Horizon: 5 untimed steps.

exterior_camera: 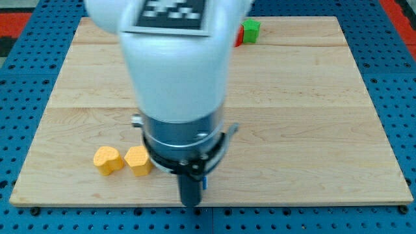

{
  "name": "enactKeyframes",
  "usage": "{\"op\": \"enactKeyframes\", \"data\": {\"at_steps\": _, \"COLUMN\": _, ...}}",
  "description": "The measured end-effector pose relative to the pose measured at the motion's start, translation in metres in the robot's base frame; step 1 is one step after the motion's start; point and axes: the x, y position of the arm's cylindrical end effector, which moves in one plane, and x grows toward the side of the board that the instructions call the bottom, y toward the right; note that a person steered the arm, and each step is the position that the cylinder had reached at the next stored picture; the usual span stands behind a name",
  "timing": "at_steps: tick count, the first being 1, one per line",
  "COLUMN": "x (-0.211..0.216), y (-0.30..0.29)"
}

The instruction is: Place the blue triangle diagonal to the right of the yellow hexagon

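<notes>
Blue triangle block (205, 182) barely showing: only a sliver of blue peeking out at the right of the dark rod, near the wooden board's (312, 130) bottom edge, shape not really readable, mostly hidden behind the arm. My tip (190, 203) sitting just left of that sliver, seemingly touching it, though contact too hidden to confirm; no pincer here to speak of, only a bare rod. Yellow hexagon block (138, 160) lying to the left of the rod, slightly higher in the view, with a yellow heart-shaped block (108, 159) just beyond it, further left. Green cube (251, 30) and a red block (239, 36) resting far off at the board's top edge. Probably mid-push, nudging the blue piece rightward. Next, likely needing a short push settling it diagonally right of the hexagon, avoiding bumping the yellow pair.
</notes>
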Motion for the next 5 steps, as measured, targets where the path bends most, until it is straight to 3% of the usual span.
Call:
{"op": "enactKeyframes", "data": {"at_steps": 1, "x": -0.011, "y": -0.004}}
{"op": "enactKeyframes", "data": {"at_steps": 3, "x": -0.011, "y": 0.054}}
{"op": "enactKeyframes", "data": {"at_steps": 4, "x": -0.03, "y": 0.105}}
{"op": "enactKeyframes", "data": {"at_steps": 5, "x": -0.082, "y": 0.135}}
